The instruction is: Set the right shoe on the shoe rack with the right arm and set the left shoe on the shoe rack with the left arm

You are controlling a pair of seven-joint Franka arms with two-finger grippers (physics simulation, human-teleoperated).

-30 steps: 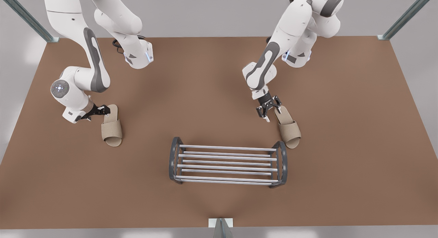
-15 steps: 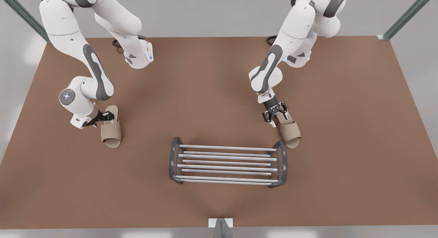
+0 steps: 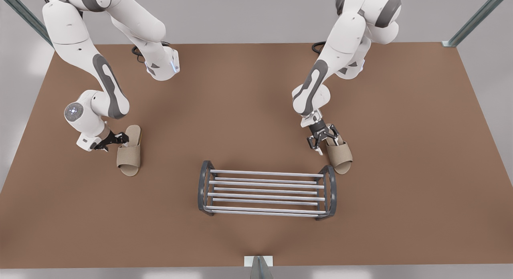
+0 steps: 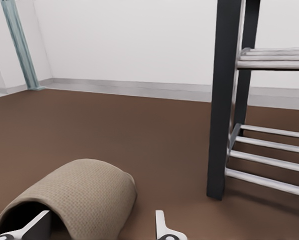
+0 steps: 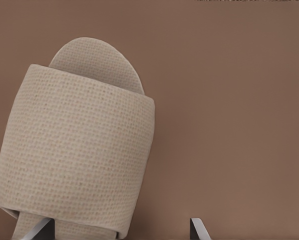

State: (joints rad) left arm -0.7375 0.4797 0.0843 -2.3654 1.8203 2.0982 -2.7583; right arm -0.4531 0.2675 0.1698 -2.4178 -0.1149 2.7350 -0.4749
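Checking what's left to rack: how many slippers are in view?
2. One slipper lies at the front view's left, by the right gripper; the other slipper lies at the front view's right, beside the shoe rack's end, by the left gripper. None seems hidden.

A beige woven slipper (image 5: 77, 155) lies on the brown floor (image 5: 229, 115), its wide strap facing the camera and the rounded sole end beyond it. Two pale fingertips (image 5: 198, 229) of the right gripper (image 5: 120, 231) stand apart, one tucked under the strap, the other on bare floor beside it.
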